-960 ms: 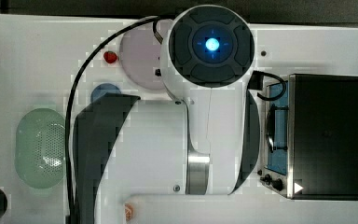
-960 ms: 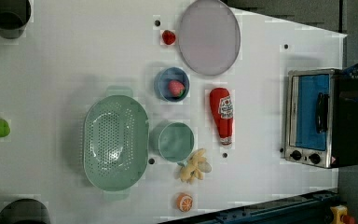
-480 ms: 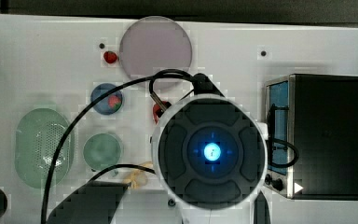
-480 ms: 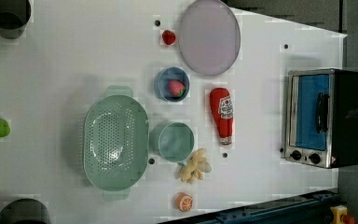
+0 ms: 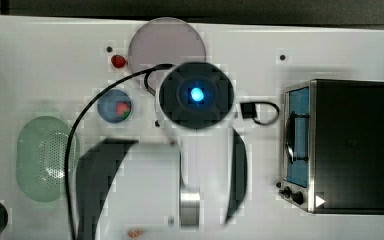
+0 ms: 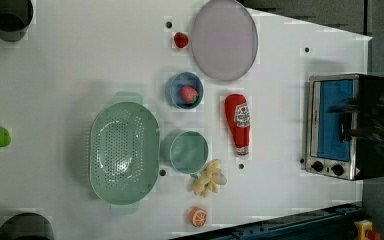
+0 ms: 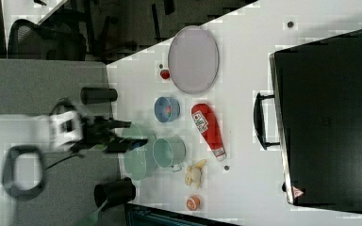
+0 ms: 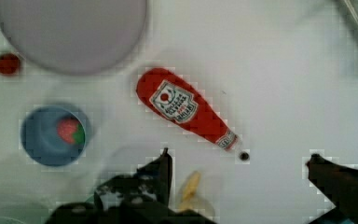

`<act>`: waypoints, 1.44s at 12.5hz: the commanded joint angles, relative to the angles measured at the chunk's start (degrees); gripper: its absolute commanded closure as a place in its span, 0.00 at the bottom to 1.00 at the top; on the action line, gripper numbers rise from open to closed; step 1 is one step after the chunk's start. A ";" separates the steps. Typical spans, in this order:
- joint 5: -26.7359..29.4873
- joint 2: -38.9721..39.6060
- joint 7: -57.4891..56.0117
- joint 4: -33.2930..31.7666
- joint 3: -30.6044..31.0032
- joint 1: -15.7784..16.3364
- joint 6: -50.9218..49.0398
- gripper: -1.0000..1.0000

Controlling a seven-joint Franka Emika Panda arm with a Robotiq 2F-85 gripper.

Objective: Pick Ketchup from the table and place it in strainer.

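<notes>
On the white table (image 6: 55, 75), the pale mint perforated oval strainer (image 6: 124, 152) sits empty. The red tapered ketchup bottle (image 6: 237, 122) lies mid-table, nearer the toaster edge. The gripper (image 8: 237, 163) hangs above, jaws wide (nothing held); descend squarely across its body.

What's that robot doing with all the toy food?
The robot arm hangs over the table with its jaws open and holding nothing. The ketchup lies on its side on the table, untouched, beside the green cup. The strainer is empty, so the ketchup has not yet been picked up.
</notes>
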 commanded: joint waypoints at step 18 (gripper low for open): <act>0.07 27.44 -45.33 -20.15 1.18 0.06 48.92 0.00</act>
